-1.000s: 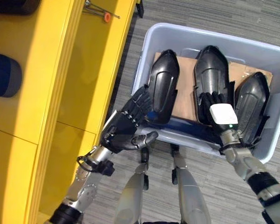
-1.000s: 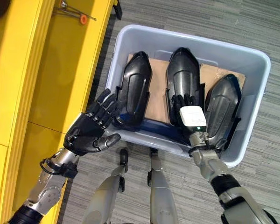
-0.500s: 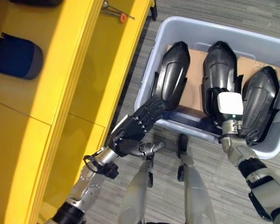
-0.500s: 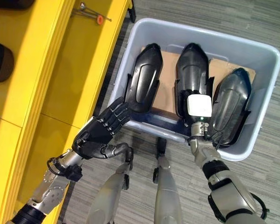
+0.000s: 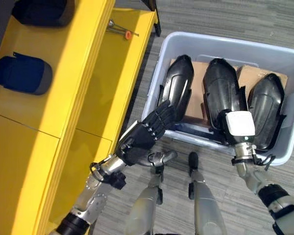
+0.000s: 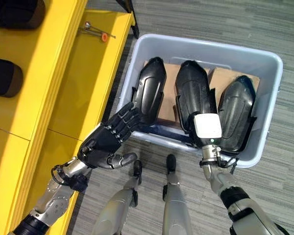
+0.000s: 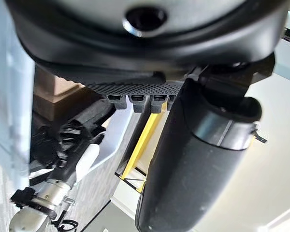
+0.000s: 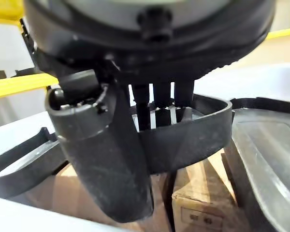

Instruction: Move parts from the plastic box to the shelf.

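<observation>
Gripping the middle black part [image 5: 223, 90], right hand [image 5: 229, 128]; left hand [image 5: 139, 139] spread, empty, no legible print.

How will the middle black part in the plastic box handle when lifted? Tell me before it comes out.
The middle black part looks like a thin moulded shell, so probably stiff and light for its size. Its glossy curved face may be slippery. It stands between neighbouring parts in the plastic box, so it could catch on them. The right hand sits over its near end.

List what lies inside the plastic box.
The box holds three black parts standing side by side on brown cardboard. The right hand covers the middle part's near end; the floor beneath stays hidden.
</observation>
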Available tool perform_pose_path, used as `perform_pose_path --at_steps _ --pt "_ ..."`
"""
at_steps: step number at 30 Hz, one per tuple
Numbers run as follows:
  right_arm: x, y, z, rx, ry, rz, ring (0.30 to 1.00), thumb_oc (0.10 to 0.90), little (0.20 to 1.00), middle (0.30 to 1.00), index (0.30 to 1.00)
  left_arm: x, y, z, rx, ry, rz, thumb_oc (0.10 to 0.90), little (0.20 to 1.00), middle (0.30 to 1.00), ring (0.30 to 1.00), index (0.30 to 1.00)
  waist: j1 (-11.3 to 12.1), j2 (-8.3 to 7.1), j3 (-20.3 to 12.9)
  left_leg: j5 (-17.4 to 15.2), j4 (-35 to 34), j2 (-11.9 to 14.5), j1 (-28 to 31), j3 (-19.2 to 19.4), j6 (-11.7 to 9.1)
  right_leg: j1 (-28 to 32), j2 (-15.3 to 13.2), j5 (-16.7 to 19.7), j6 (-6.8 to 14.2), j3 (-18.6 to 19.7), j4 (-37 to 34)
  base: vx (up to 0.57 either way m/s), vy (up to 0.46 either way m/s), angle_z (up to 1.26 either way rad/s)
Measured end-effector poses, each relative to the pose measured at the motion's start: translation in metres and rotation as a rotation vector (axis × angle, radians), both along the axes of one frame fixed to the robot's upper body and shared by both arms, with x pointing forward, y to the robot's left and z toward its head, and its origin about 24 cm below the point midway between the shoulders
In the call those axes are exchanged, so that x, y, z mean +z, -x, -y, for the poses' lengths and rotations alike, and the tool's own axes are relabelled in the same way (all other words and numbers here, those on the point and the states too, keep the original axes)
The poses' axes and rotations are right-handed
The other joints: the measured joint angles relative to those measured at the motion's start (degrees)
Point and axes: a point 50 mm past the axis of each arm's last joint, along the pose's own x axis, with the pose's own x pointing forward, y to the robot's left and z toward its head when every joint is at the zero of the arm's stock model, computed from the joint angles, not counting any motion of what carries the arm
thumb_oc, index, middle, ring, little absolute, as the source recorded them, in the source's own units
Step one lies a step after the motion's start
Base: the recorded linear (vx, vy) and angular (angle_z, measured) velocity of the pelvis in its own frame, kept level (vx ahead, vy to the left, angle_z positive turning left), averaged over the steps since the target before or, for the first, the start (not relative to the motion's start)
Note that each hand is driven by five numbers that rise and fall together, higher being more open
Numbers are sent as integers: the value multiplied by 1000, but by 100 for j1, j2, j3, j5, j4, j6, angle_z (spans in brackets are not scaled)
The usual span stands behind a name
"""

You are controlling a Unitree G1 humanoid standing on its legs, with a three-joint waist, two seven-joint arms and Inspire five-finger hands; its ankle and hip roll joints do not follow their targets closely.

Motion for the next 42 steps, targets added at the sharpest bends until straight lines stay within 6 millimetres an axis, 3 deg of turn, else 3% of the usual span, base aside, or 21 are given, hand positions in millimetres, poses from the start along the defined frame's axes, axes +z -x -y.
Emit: perform_pose_path --at_steps 5,9,12,14,18,22,27,33,36,38,39,42 --pt "5 18 -4 135 85 -3 300 400 300 300 300 -6 5 -6 8 -4 -20 900 1000 1000 1000 1000 -149 -211 49 -85 -253 25 724 7 0 807 55 44 5 17 -438 91 -20 -3" --pt "24 19 -12 193 74 76 300 400 300 300 300 -5 6 -6 5 -5 -20 900 1000 1000 1000 1000 -193 -435 -14 -138 -286 35 880 34 -7 999 50 100 -22 84 -619 90 -41 -8" --pt "27 18 -15 204 76 20 300 400 300 300 300 -4 8 -7 8 -1 -22 900 1000 1000 1000 1000 -191 -556 34 -185 -289 55 1096 77 -22 1211 101 103 -22 114 -646 153 -52 -7" --pt "29 26 -25 265 44 22 300 400 300 300 300 -13 15 -14 26 -13 -66 900 1000 1000 1000 1000 -209 -739 -151 -343 -316 122 1482 109 -47 1682 122 63 -17 125 -866 176 -53 -10" --pt "44 30 -31 305 5 56 300 400 300 300 300 -19 18 -14 21 -20 -105 900 1000 1000 1000 1000 -193 -960 -447 -375 -385 173 1645 151 -69 1821 168 54 -38 136 -923 155 -44 -3" --pt "51 36 -33 298 -111 113 300 400 300 300 300 -26 23 -19 46 -22 -146 900 1000 1000 1000 1000 -166 -967 -604 -432 -392 178 1872 145 -72 2057 170 -27 -36 143 -925 99 -47 2" --pt "46 45 -35 303 -166 105 300 400 300 300 300 -36 33 -28 96 -20 -199 900 1000 1000 1000 1000 -151 -917 -1005 -442 -399 180 1881 78 -73 2085 171 -62 -33 126 -927 42 -74 5" --pt "36 50 -40 317 -241 48 300 400 300 300 300 -52 48 -41 253 -1 -294 900 1000 1000 1000 1000 -109 -666 -1220 -403 -397 185 1753 -101 -80 2065 171 -84 -62 -32 -927 -77 -76 15" --pt "33 51 -34 271 -290 33 300 400 300 300 300 -58 54 -43 289 41 -326 900 1000 1000 1000 1000 -70 -499 -1249 -310 -406 201 1430 -342 -57 1900 160 -57 -104 -352 -924 -131 -36 49" --pt "30 53 -30 243 -309 20 300 400 300 300 300 -59 56 -43 286 40 -333 900 1000 1000 1000 1000 -41 -456 -1249 -336 -413 264 1350 -253 -49 1891 153 -48 -142 -532 -923 -177 183 89" --pt "24 63 -13 158 -345 4 300 400 300 300 300 -58 55 -39 227 41 -308 900 1000 1000 1000 1000 -129 -489 -1239 -757 -223 411 1187 699 -2 1843 -182 -87 -236 -1164 -860 -144 324 150" --pt "24 67 -3 112 -393 10 300 400 300 300 300 -61 57 -29 154 64 -317 900 1000 1000 1000 1000 -191 -477 -1239 -776 431 631 1337 1345 -101 1853 -586 -148 -168 -1418 -767 -85 229 92"
